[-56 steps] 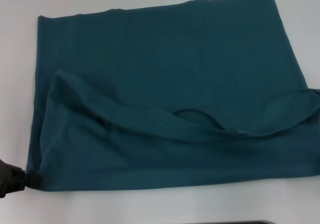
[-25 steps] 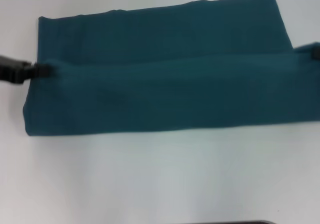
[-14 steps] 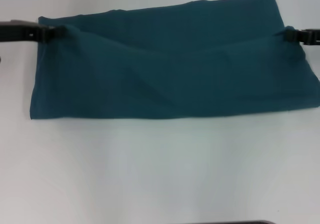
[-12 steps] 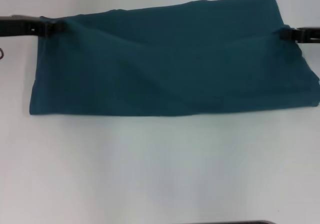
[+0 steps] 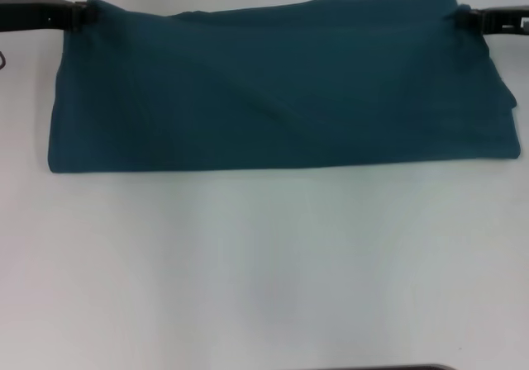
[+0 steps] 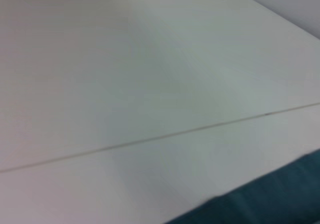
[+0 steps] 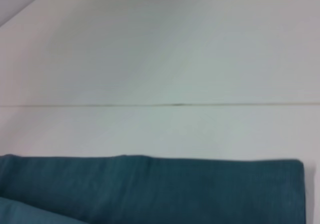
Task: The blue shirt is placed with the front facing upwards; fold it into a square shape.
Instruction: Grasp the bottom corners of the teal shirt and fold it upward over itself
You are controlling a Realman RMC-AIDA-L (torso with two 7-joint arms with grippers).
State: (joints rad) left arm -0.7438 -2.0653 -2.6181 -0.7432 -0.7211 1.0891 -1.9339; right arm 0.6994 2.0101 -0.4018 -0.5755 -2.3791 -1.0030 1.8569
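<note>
- Blue shirt (image 5: 281, 85) lying flat on the white table (image 5: 264, 271), now a wide, low band with plain cloth uppermost; no lettering or neck label showing.
- Left gripper (image 5: 81, 13) at the shirt's far left corner, fingers pinched on the cloth edge there.
- Right gripper (image 5: 464, 19) at the shirt's far right corner, likewise clamped on the edge.
- Both held corners brought up to about level with the shirt's far edge, so the near half looks doubled over the far half.
- Near edge of the shirt reading as a smooth folded line; right end a little bulged and uneven, layers not quite flush there.
- Wrist views showing only bare table with a thin seam and a strip of the shirt's edge; no fingers visible in them.
- Judged progress: lengthwise fold about complete, release of the two corners not yet done.
- Left to do, by judgement: letting go, then folding the long band across its width, likely once or twice, to reach a square.
- Risk: the loose right end slipping out of line once released.
</note>
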